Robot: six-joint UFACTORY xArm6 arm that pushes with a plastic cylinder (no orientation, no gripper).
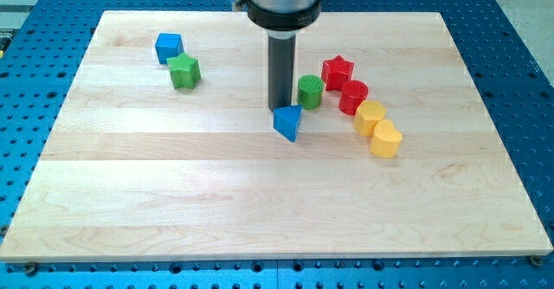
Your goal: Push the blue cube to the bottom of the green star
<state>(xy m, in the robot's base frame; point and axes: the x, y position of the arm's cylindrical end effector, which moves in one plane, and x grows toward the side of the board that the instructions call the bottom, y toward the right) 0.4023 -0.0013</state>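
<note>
The blue cube (169, 47) sits near the view's top left, touching the green star (184, 71) just below and to its right. My tip (279, 109) is at the middle of the board, far to the right of both. It stands right at the top edge of a blue triangular block (287, 122) and just left of a green cylinder (311, 91).
A red star (338, 69), a red cylinder (353, 96), a yellow block (370, 116) and a yellow heart-like block (386, 138) run in a diagonal line at the right of the wooden board (260, 202). A blue perforated table surrounds the board.
</note>
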